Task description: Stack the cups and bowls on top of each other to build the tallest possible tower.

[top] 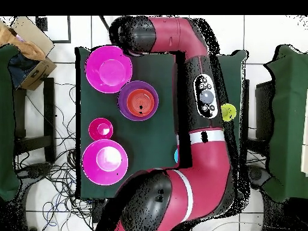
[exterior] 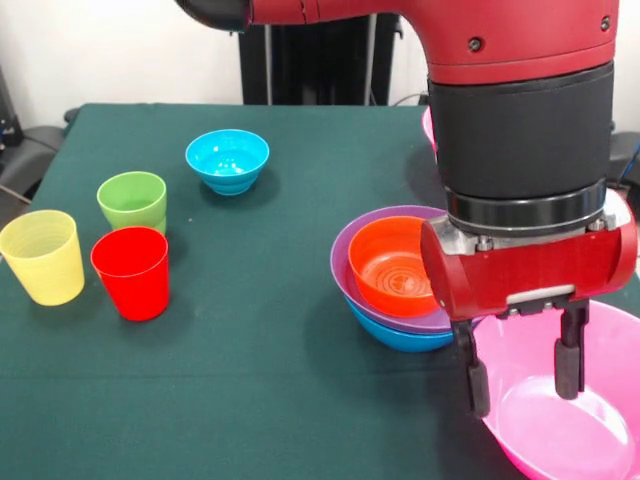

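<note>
My gripper [exterior: 524, 378] is open at the front right. One finger [exterior: 478, 388] hangs at the left rim of a large pink bowl [exterior: 570, 425] and the other over its inside. This bowl also shows in the overhead view [top: 108, 68]. Just left of it stands the tower [exterior: 395, 275]: blue bowl lowest, purple in it, orange [exterior: 392, 265] on top. The yellow cup [exterior: 42, 257], red cup [exterior: 131, 272] and green cup [exterior: 132, 200] stand upright and apart at the left. The cyan bowl [exterior: 228, 160] sits behind them. The arm hides most of the cups in the overhead view.
The overhead view shows the small crimson bowl [top: 100, 128] and the second large pink bowl [top: 104, 159] near the robot's base. In the front view only a sliver of that pink bowl [exterior: 428, 125] shows behind the arm. The green table [exterior: 270, 350] ends close to the held-over bowl.
</note>
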Controlling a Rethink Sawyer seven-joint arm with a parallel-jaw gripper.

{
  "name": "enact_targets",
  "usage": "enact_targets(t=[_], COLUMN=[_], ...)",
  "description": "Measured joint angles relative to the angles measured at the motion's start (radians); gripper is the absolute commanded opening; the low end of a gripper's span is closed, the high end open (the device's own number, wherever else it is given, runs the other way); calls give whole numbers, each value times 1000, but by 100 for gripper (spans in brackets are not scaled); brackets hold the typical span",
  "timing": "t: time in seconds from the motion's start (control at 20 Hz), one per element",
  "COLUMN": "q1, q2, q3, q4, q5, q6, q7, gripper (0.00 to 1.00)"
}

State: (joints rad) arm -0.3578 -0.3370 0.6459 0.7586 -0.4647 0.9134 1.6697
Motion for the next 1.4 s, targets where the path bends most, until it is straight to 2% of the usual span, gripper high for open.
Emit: enact_targets(t=[0.5, 0.75, 0.8, 1.0, 1.4], q1=[1, 20, 30, 40, 45], q2=[35, 60, 70, 79, 82], q3=[13, 13, 14, 14, 14], q4=[-55, -151, -201, -253, -300], q5=[-2, -50, -81, -114, -137], q6=[22, 146, 227, 316, 345], q7=[-10, -46, -76, -126, -175], gripper=[100, 100, 100, 100, 100])
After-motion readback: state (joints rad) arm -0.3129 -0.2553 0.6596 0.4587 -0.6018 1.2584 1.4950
